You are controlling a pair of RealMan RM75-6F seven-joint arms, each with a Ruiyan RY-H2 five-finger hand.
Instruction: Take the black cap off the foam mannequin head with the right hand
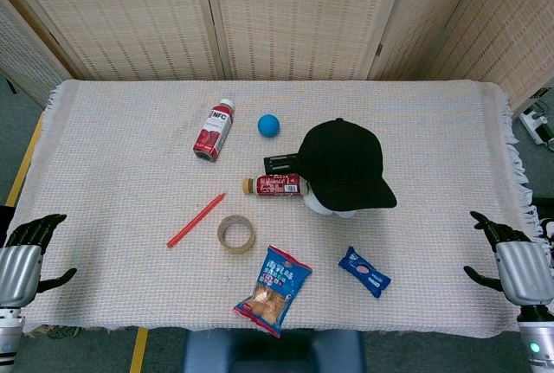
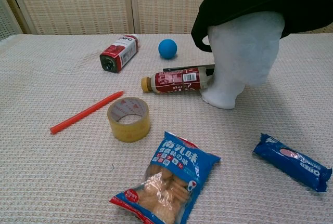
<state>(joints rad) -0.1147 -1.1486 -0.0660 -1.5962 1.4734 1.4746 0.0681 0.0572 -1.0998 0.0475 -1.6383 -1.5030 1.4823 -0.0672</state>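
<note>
On woven tablecloth (image 1: 112, 157): capped mannequin head (image 2: 244, 52).

Bright, even light falls from overhead in both views, so shadows on the woven table cloth (image 1: 112, 174) stay soft and short: a faint one pools just beside the base of the foam mannequin head (image 2: 244, 52), and the black cap (image 2: 250, 0) darkens its brow. No harsh glare shows, only a mild sheen on the snack bag (image 2: 166, 182) and the tape roll (image 2: 128, 118). The head view is sharp with slight bowing at its edges, while the chest view looks a little softer and grainier.
</note>
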